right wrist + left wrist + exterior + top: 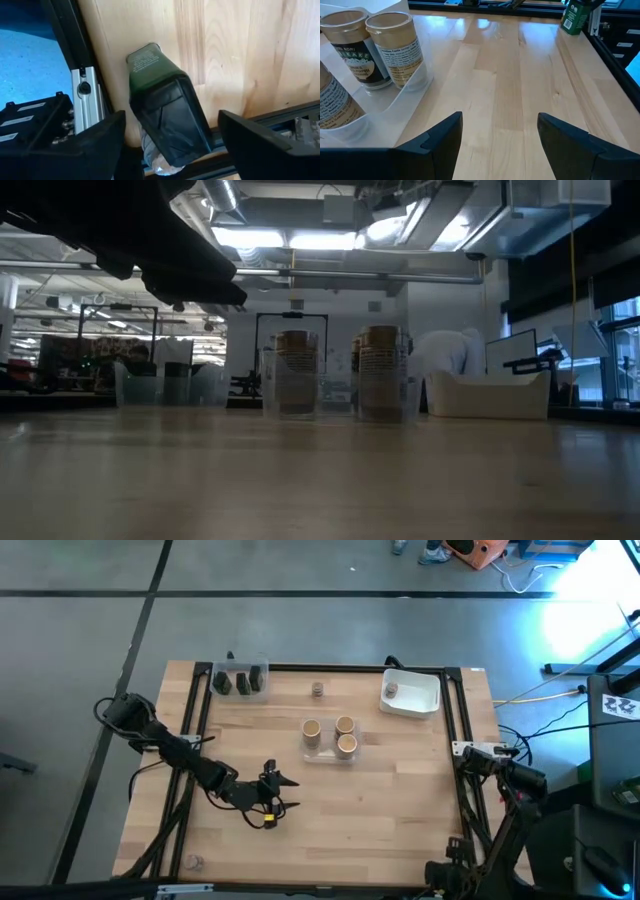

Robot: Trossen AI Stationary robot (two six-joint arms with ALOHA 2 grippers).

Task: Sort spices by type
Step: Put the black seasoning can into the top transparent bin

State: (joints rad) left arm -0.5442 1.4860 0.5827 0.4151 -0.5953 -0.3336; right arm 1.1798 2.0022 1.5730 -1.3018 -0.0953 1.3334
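Left gripper (283, 793) is seen well above bare wood in the near-centre of the table (400, 800), fingers spread wide, nothing held. In the left wrist view only plank is seen between the two dark wedge-shaped fingers (437, 142). It is judged to be between picks, not mid-grasp.

Three tan cylinder jars (330, 735) are grouped upright, touching or nearly so, in a shallow clear tray (327, 754) at table centre. This group looks sorted. Printed paper labels, pale flat tops and round bodies are seen up close in the left wrist view (394, 47); the tray wall is thin clear plastic, likely slippery.

Dark blocky jars (240, 682) are held in a clear tub (241, 680) at the far left edge; the exact count cannot be told. One small round jar (392, 691) lies in the white rectangular tub (411, 693) at far right. Another small round jar (318, 689) stands alone on the wood between the two tubs, so it is probably still to be sorted.

Right gripper (170, 132) is at work at the table's front right corner by the black frame rail (466, 730). Its fingers are spread; a dark green box-shaped container (165, 110) with a printed label is seen between them, but contact is not shown, so no grip is claimed. A matching green container (574, 16) is seen at that corner from the left wrist view.
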